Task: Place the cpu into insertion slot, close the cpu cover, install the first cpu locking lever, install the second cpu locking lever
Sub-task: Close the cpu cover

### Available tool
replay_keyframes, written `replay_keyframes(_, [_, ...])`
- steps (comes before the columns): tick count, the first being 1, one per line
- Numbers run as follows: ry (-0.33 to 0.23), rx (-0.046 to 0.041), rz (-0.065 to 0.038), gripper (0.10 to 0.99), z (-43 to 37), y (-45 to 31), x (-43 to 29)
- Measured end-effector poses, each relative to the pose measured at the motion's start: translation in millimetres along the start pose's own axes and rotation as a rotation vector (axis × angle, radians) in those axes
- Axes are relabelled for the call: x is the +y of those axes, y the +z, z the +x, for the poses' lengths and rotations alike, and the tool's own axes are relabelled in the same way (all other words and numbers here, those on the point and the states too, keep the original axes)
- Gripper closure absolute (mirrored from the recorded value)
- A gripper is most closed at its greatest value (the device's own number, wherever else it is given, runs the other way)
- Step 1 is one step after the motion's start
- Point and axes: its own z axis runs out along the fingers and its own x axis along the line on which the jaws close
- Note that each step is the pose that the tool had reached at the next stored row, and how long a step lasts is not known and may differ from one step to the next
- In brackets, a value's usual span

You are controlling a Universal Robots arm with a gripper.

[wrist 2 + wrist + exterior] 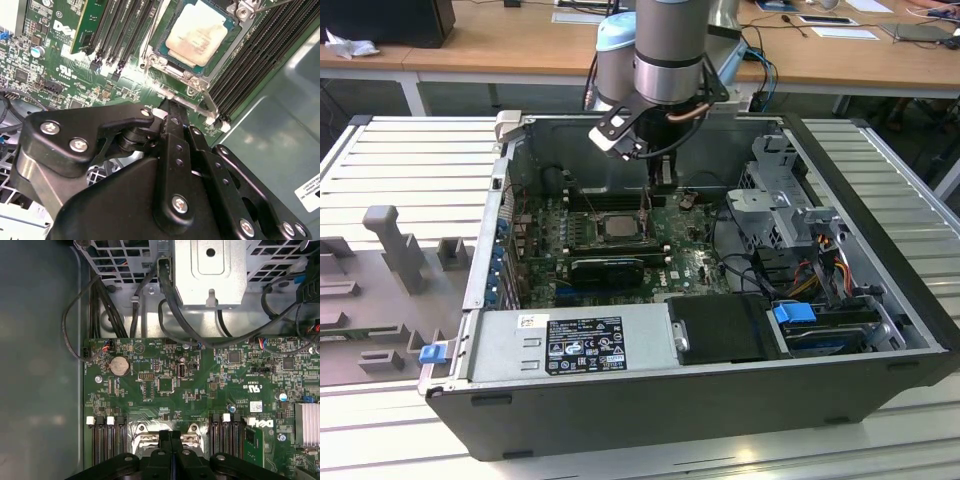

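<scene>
now my gripper (168, 107), fingers pressed together seemingly to push not pinch, sits at the raised cover (195, 105) beside the seated cpu (197, 32).

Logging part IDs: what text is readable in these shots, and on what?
Black label on the power supply: print too small to read.
White sticker beside it: too small.
Circuit board: white silkscreen and logo marks, fine print too small.
White board sticker: blurred.
cpu top: no legible marking.
</scene>
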Motion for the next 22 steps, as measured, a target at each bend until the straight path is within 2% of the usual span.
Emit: replay_keyframes(22, [0.0,0.0,0.0,0.98,-0.2,-0.4,-9.3])
